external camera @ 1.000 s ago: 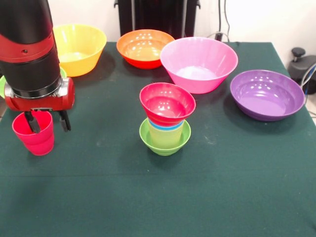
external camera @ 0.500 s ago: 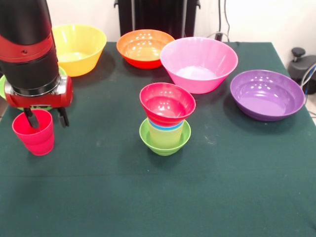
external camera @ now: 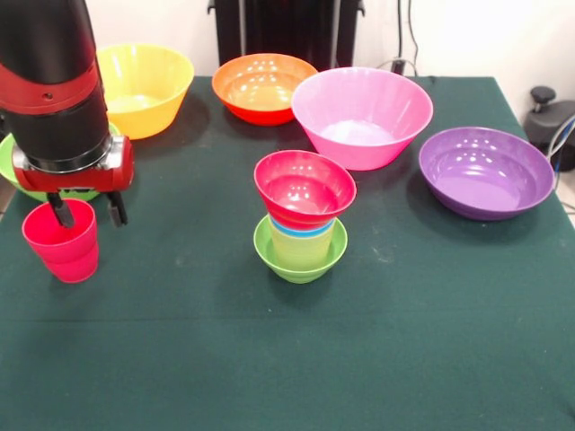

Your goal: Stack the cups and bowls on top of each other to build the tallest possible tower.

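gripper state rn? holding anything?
Gripper: open, holding nothing; one finger dips inside the red cup's rim, the other hangs outside it.

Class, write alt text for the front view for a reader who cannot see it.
A robot gripper hangs over a red cup at the left of a green table, one finger inside its rim and one outside. A tower stands mid-table, with yellow, orange, pink and purple bowls behind.
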